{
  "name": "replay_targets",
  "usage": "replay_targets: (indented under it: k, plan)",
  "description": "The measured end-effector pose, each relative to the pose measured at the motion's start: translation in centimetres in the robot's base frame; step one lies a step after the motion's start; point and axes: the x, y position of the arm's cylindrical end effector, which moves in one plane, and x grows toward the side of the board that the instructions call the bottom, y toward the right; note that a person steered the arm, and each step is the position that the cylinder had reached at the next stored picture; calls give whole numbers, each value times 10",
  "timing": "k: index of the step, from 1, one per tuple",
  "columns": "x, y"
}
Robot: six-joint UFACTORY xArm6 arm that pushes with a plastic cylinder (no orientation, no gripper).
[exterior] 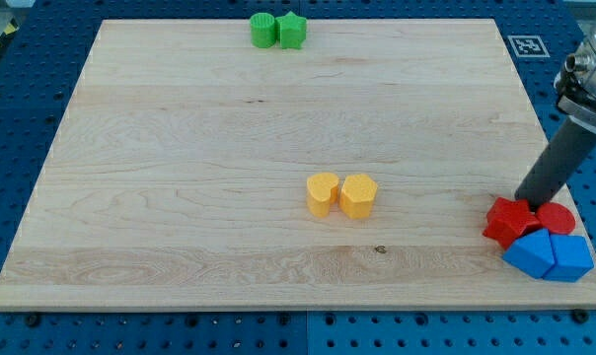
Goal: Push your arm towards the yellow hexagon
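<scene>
- My tip [524, 200] is at the lower end of the dark rod, low on the view's right side of the board [180, 148]; the rod leans up and to the right from it.
- There are no fingers on this arm, so nothing opens, closes or grips; the rod holds nothing.
- The tip sits right at the upper edge of the red star [506, 221], at or very near touching it; I cannot tell which.
- The red disc [558, 217] lies just right of the tip and slightly below, touching the star's right side.
- Two blue blocks sit below the tip, against the red pair: blue block A [531, 254] on the left and blue block B [571, 255] on the right, side by side at the board's lower right corner. Their exact shapes are hard to make out.
- The yellow hexagon [358, 194] is well apart from the tip, to its left at about the same height, near the board's middle.
- The yellow heart [323, 193] is just beyond the hexagon, touching its left side.
- The green disc [264, 30] and green star [292, 31] sit side by side, touching, far up and left of the tip at the board's top edge.
</scene>
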Motion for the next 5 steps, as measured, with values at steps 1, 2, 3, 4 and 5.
replay_targets:
  k: [1,2,3,4,5]
  plan:
    - [3,0]
    - [-32,-3]
    - [-69,-40]
    - [-78,-104]
    - [-78,-145]
